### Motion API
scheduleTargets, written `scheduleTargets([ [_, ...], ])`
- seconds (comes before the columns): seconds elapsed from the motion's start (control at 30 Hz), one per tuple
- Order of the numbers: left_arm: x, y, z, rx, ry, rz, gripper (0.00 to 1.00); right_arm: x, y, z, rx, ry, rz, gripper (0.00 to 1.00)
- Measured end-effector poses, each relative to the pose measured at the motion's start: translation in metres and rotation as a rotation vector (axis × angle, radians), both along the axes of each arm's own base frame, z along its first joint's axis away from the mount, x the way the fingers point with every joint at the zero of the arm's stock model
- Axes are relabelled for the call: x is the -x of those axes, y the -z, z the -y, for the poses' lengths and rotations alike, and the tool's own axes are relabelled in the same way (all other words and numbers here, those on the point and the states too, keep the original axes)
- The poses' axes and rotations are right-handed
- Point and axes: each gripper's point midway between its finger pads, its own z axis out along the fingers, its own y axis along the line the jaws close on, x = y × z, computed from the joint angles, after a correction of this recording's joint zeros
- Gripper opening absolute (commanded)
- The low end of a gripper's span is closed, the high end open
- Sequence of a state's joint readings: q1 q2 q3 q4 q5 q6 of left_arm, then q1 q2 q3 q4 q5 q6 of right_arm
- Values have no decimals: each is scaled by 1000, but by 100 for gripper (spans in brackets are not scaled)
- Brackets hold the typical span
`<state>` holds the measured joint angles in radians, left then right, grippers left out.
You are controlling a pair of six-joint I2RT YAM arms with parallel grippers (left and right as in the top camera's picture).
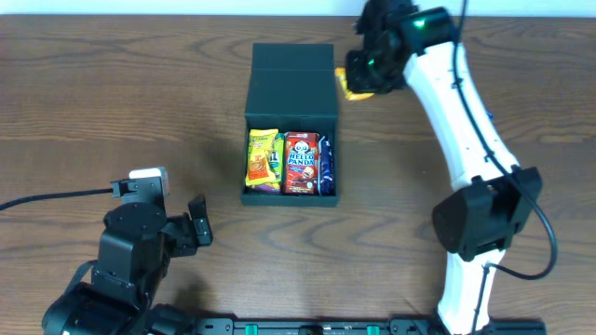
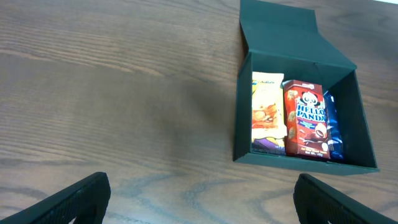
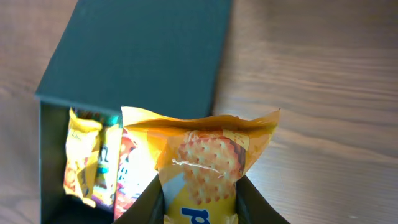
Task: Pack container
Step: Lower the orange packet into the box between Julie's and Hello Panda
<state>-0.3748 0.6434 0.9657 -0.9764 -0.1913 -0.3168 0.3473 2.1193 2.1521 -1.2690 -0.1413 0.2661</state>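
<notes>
The right gripper [image 3: 200, 202] is clenching an orange cracker packet [image 3: 205, 155] between its two dark fingers [image 3: 148, 204]; the wrist view is showing the packet standing upright with its crimped top edge uppermost and a round cracker printed on its face. From overhead, the right gripper [image 1: 361, 82] is hanging at the far right corner of the container [image 1: 290, 197], just beside the right edge of its folded-back lid, with a sliver of the orange packet [image 1: 352, 88] peeking out beneath the arm; how high it is sitting above the counter [image 1: 112, 93] cannot be told.

The container [image 3: 137, 56], a dark square box, is resting open in the middle of the wooden counter, its hinged lid lying flat toward the far edge. Inside, several snacks are lying along the box floor: yellow, green and purple packets on the left, a red Hello Panda box [image 1: 301, 162] in the middle, and a blue packet [image 1: 325, 166] squeezed against the right wall. The left wrist view is showing some of the same snacks: the yellow packet [image 2: 267, 112], the purple packet, the red box [image 2: 305, 118] and the blue packet [image 2: 333, 124] inside the container [image 2: 280, 31].

The left gripper [image 1: 198, 228] is sitting low at the near left of the counter, well apart from the container; its fingers [image 2: 81, 199] are spread wide and grasping nothing, with bare wood showing between them.
</notes>
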Motion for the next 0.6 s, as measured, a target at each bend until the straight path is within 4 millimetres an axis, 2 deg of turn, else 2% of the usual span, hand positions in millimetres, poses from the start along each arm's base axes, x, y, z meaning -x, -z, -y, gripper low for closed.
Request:
scheduleTargets([
  [0.27,0,0,0,0,0,0,95,43,18,-73,40,-149,-18,21],
  [0.43,0,0,0,0,0,0,95,58,38,-97,54,-127,-30,20],
  [0.6,0,0,0,0,0,0,95,61,59,-113,32,-60,-23,19],
])
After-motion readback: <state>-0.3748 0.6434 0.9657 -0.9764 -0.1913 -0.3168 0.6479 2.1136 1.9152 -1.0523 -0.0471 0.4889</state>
